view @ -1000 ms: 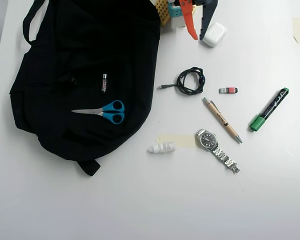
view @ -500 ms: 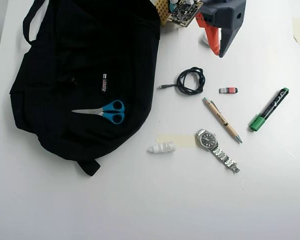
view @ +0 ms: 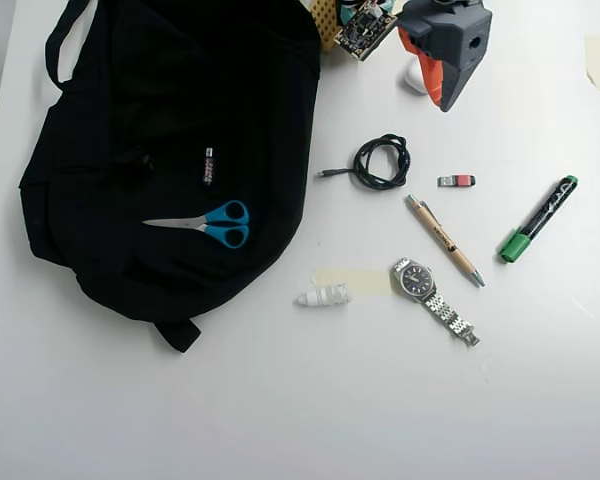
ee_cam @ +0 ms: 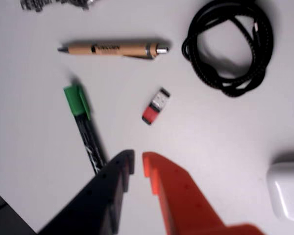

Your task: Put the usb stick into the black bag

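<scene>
The usb stick (view: 457, 181), red with a black end, lies flat on the white table right of the coiled cable. In the wrist view the usb stick (ee_cam: 155, 106) sits a little beyond my fingertips, slightly to the right. My gripper (view: 443, 101) hovers at the top of the overhead view, above the stick. In the wrist view my gripper (ee_cam: 138, 163) shows one black and one orange finger nearly together, holding nothing. The black bag (view: 180, 130) fills the left of the table, far from the gripper.
Blue scissors (view: 208, 222) and a small patterned cylinder (view: 209, 166) rest on the bag. Around the stick lie a black cable (view: 381, 162), a pen (view: 445, 240), a green marker (view: 537, 219) and a watch (view: 435, 298). A white case (ee_cam: 286, 191) is beside my orange finger.
The arm has swung right and out over the table, now covering most of the white case. The fingers look closer together. Nothing on the table has moved.
</scene>
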`<state>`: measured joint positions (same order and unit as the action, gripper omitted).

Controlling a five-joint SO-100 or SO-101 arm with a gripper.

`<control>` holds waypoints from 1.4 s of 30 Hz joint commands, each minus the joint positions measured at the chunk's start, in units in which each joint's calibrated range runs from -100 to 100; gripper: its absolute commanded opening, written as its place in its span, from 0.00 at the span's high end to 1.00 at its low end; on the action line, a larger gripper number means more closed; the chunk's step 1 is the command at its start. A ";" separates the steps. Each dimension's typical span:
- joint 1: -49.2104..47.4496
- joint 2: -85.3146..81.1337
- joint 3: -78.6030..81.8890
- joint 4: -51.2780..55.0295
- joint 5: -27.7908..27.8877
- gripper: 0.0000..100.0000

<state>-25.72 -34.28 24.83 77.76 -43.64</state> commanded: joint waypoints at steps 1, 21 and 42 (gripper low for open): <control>-0.15 0.09 -0.75 -4.55 -1.25 0.98; 1.72 0.00 7.61 -8.68 73.53 0.98; 0.89 20.75 0.33 -18.84 78.67 0.98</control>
<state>-23.74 -21.35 33.11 59.61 34.70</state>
